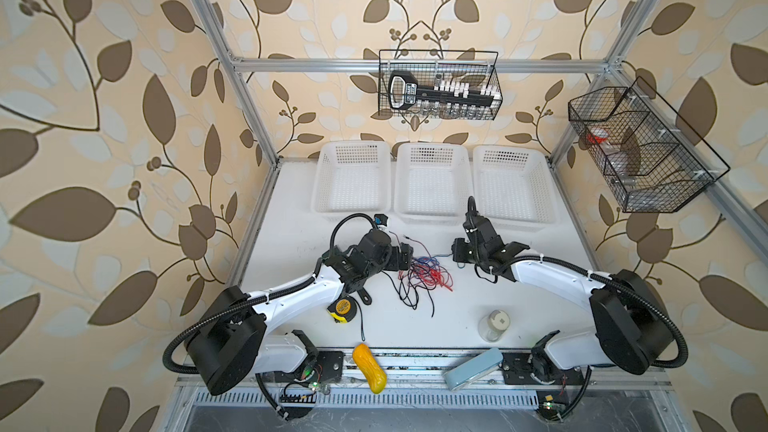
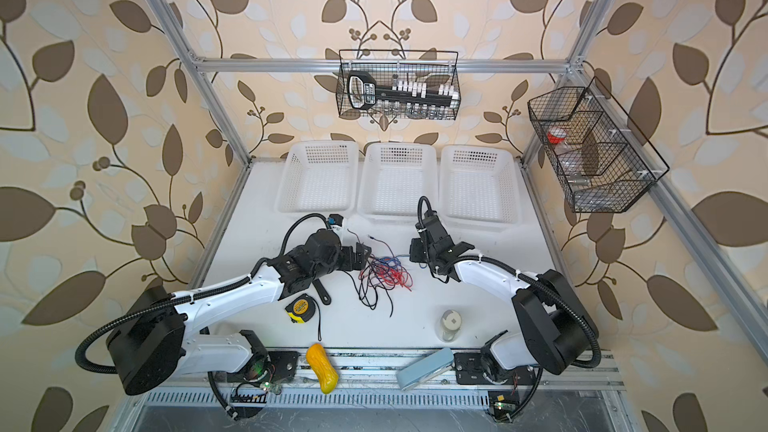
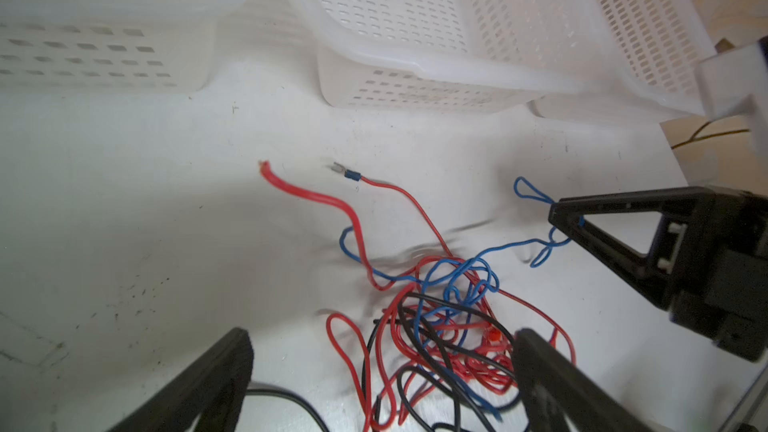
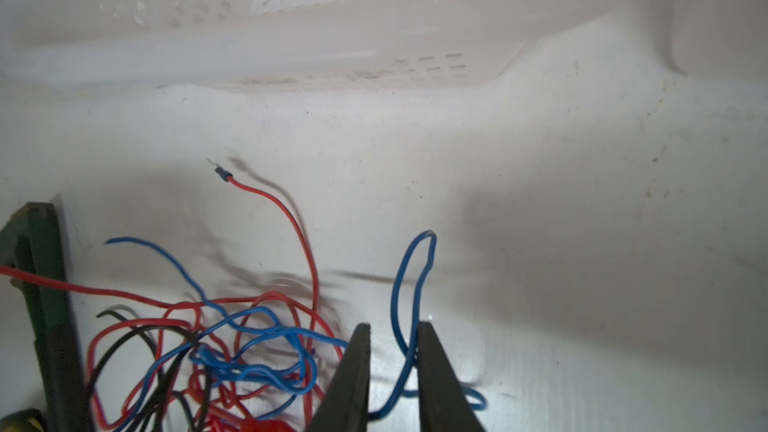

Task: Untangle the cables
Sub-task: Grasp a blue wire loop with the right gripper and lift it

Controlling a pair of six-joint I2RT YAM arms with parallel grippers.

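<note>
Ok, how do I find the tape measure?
Find the white table, then the messy pile of red, blue and black cables in its middle. Left of the pile in both top views, nearer the front edge, lies the tape measure. It is a small round yellow-and-black case with a thin black strap; the other yellow thing is long and plain.

Knotted in one loose heap at mid-bench (image 1: 478, 297), thin red, blue and black cables (image 1: 426, 276), black ends trailing toward the near edge, a blue loop (image 3: 528, 191) stretched rightward, one fork-tipped red end (image 3: 347, 172) lying free beyond.
</note>
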